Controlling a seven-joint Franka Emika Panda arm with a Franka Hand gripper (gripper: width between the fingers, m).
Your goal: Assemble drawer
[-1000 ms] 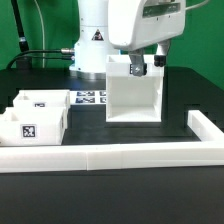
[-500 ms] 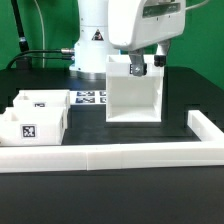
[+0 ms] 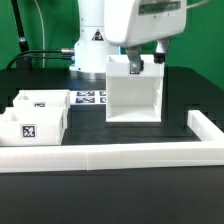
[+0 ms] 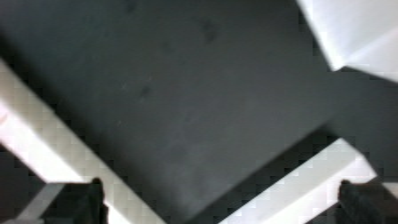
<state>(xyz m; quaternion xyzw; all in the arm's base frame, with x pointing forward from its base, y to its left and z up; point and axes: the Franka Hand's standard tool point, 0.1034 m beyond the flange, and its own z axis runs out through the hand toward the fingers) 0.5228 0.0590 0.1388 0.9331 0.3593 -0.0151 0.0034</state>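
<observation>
The white cube-like housing (image 3: 133, 95) stands upright mid-table with its open side toward the camera. My gripper (image 3: 146, 62) hangs in front of the housing's top edge, open and holding nothing. In the wrist view the gripper (image 4: 217, 206) has its dark fingertips (image 4: 68, 205) far apart, and white wall bars (image 4: 45, 130) run between them over the dark table top. Two small shallow trays sit together at the exterior view's left. The near tray (image 3: 30, 128) shows a square tag and the far tray (image 3: 42, 103) stands behind it.
The long low white wall bar (image 3: 110, 155) runs along the front and turns back at the exterior view's right (image 3: 207, 128). The marker board (image 3: 90, 98) lies flat between the trays and the housing. The robot base (image 3: 92, 45) stands behind.
My gripper has barely moved. The housing and the trays have not moved.
</observation>
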